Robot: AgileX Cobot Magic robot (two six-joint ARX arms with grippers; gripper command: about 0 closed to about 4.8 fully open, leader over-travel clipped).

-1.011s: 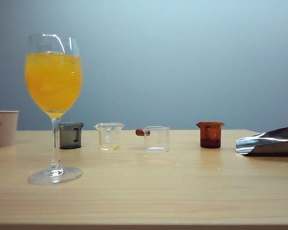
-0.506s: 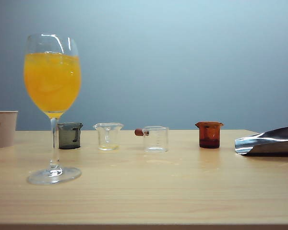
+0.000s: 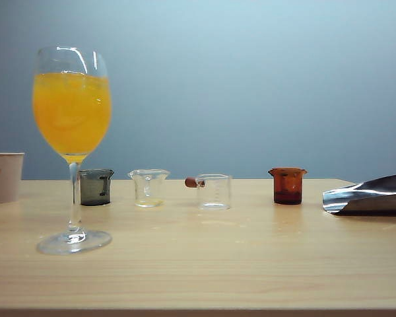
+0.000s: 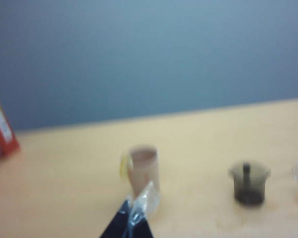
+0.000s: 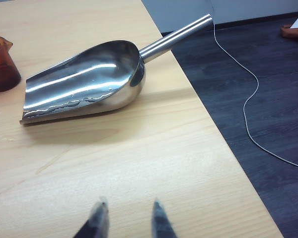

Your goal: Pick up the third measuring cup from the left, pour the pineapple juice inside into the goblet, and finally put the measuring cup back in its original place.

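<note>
The third measuring cup, clear with a reddish-brown stub handle, stands upright on the wooden table, third in the row. I can make out no pineapple juice in it. The goblet stands at the front left, its bowl full of orange-yellow drink. No gripper shows in the exterior view. In the blurred left wrist view my left gripper is shut on nothing, close to a beige paper cup. My right gripper hovers open and empty over bare table near a metal scoop.
The row also holds a grey cup, a clear flared cup with a yellowish trace at its bottom, and an amber cup. The paper cup stands far left, the scoop far right by the table's edge.
</note>
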